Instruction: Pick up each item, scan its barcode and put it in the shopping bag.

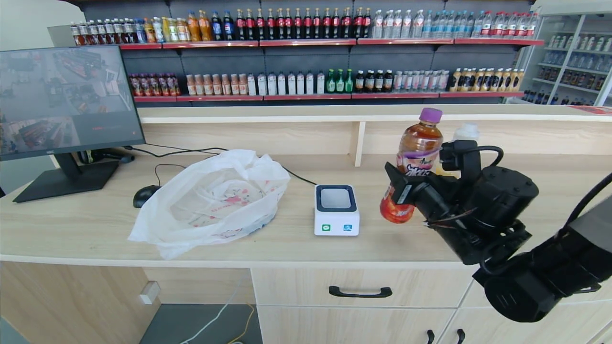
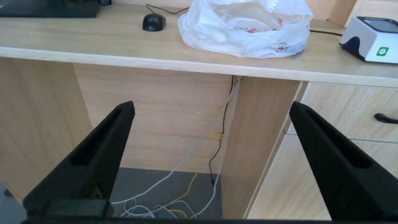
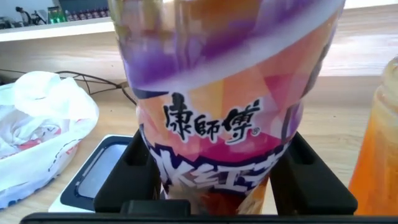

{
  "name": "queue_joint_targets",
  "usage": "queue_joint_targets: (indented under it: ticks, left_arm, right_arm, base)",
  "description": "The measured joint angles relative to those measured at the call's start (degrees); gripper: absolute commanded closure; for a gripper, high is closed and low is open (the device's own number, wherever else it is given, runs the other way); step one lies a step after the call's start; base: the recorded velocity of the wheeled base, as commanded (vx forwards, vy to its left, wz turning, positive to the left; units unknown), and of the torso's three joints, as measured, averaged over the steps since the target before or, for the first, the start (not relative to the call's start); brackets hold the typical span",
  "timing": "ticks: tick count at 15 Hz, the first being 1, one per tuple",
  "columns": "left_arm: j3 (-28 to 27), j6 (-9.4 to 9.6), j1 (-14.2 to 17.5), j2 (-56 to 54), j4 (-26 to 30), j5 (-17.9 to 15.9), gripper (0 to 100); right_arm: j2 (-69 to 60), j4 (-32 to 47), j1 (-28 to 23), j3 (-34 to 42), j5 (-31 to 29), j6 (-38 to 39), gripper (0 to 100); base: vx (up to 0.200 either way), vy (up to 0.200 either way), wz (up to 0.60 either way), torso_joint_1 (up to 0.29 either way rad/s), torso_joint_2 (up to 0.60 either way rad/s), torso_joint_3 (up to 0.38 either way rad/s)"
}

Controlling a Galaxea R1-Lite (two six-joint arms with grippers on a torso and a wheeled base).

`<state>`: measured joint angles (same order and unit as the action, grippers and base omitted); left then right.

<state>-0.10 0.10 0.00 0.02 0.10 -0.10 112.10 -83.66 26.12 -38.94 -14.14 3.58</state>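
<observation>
I've got the right gripper (image 1: 404, 189) clamped on the tilted drink bottle (image 1: 419, 143), held aloft right of centre beside the scanner (image 1: 335, 209), I judge to show its barcode before bagging in the shopping bag (image 1: 215, 200) left of centre; my left gripper (image 2: 211, 111) hangs open, idle.
</observation>
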Motion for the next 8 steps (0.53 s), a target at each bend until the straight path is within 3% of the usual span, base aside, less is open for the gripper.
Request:
queue_joint_targets:
  ticks: [5, 8]
  left_arm:
    - [0.00, 0.00, 0.00, 0.00, 0.00, 0.00, 0]
    - [0.02, 0.00, 0.00, 0.00, 0.00, 0.00, 0]
  right_arm:
    - [-9.74, -0.01, 1.77, 7.90, 1.15, 0.11, 100]
    - [-15.10, 0.02, 1.99, 13.25, 5.52, -0.46, 100]
  base:
    - [0.000, 0.000, 0.00, 0.000, 0.00, 0.000]
    - [0.000, 0.000, 0.00, 0.000, 0.00, 0.000]
